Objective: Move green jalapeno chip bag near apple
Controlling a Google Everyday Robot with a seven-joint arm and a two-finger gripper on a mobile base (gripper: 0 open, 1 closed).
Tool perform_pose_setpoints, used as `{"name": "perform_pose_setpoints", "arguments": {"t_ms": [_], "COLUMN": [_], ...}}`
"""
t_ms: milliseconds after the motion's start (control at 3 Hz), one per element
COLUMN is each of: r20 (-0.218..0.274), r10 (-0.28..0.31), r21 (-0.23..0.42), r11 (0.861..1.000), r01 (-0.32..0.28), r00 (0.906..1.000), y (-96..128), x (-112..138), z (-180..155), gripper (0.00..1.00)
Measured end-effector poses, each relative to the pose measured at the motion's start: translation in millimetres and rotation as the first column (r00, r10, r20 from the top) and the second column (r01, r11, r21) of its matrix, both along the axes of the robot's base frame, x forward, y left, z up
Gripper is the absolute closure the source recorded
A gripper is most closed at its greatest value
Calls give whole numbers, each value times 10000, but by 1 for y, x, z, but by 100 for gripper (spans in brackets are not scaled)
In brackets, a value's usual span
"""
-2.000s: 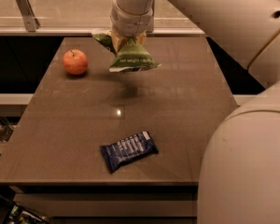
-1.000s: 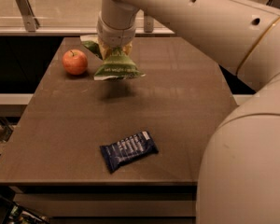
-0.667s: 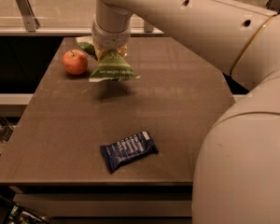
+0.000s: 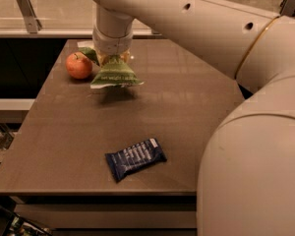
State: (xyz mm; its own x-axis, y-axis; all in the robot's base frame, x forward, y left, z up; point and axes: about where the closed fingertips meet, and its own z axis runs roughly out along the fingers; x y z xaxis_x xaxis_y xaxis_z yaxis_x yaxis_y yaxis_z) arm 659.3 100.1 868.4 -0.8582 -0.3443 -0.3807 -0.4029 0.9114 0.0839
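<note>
The green jalapeno chip bag [image 4: 114, 73] hangs from my gripper [image 4: 110, 57], which is starting to open at its upper end. The bag is held just above the brown table [image 4: 177, 112], with a shadow under it. The red-orange apple [image 4: 78, 66] sits on the table at the far left, just left of the bag with a small gap between them. The gripper's fingers are mostly hidden behind the white wrist and the bag.
A dark blue wrapped bar [image 4: 135, 158] lies near the table's front edge. My large white arm [image 4: 246, 122] fills the right side. A light counter with a metal bracket [image 4: 24, 6] runs behind the table. A dark gap lies left of the table.
The gripper has carried the bag leftward across the back of the table toward the apple and lowered it slightly. The apple and the blue bar have not moved.
</note>
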Motion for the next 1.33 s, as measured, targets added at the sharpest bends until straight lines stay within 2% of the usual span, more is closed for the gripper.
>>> {"name": "perform_pose_setpoints", "arguments": {"t_ms": [1000, 1333], "r20": [-60, -80], "r10": [42, 56], "r21": [-46, -61], "r11": [10000, 10000], "r01": [-42, -57], "r00": [10000, 10000], "y": [2, 3], "x": [-1, -1], "z": [-4, -6], "gripper": [13, 0]}}
